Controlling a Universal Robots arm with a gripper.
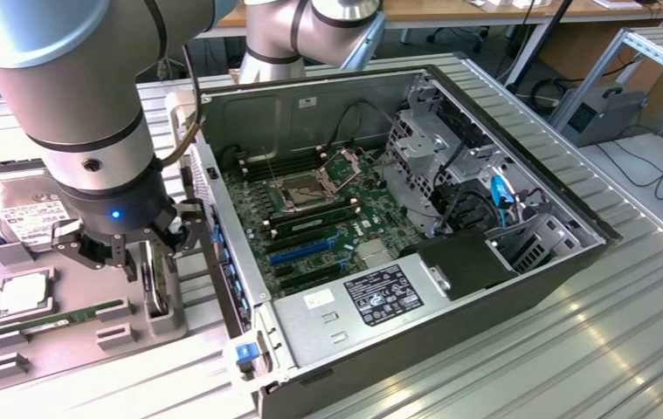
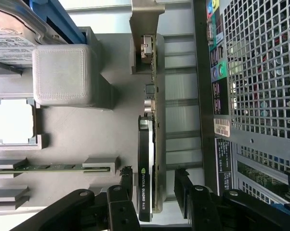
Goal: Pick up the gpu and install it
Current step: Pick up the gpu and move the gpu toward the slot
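The claw (image 2: 153, 177) stood released, its fingers (image 2: 126, 179) on either side of the gpu (image 2: 146, 144). The card stood on edge in the grey holder (image 1: 69, 347), just beside the open computer case (image 1: 296, 109).

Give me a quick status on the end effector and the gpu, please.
End effector open, straddling gpu. Gpu on edge in grey holder, not gripped. Computer case close alongside.

Ribbed metal table (image 1: 611, 349) carries open computer case (image 1: 448, 336), grey parts tray (image 1: 63, 353).
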